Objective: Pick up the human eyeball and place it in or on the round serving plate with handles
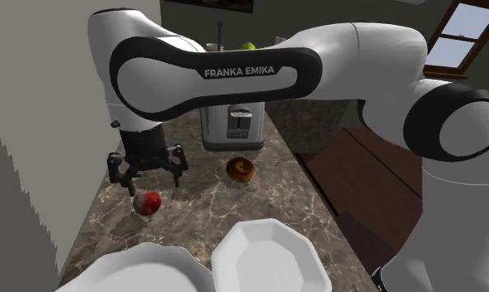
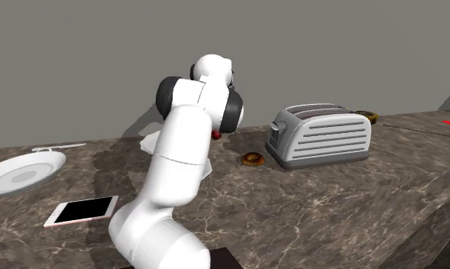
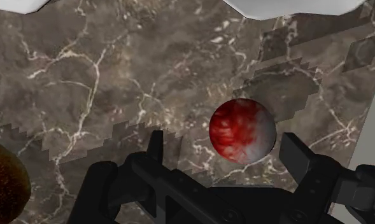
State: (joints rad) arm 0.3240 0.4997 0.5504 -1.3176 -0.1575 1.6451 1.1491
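- Wrist view: the eyeball (image 3: 242,130), a ball mottled red and pale grey, is seen lying on the dark marble countertop (image 3: 116,76). It is framed between the two black fingers and sits much nearer one finger (image 3: 294,153) than the other.
- The gripper (image 3: 225,147) is held wide apart. Nothing is clasped, and whether the nearer finger touches the ball cannot be told.
- From the shoulder view, the gripper (image 1: 148,177) is poised just above the eyeball (image 1: 147,202), fingers pointing down, with the ball resting on the counter under them.
- A brown glazed doughnut (image 1: 240,170) is placed on the counter towards the shoulder view's right of the eyeball, apart from it.
- A silver toaster (image 1: 232,124) is set just behind the doughnut.
- An angular white plate (image 1: 267,253) is found at the shoulder view's lower edge, nearer the camera than the eyeball.
- In the second exterior view, the round white plate (image 2: 17,177), with a handle at its rim, is located at the far left of the counter, well apart from the arm.
- A phone (image 2: 82,210) with a black screen is laid flat near that plate.
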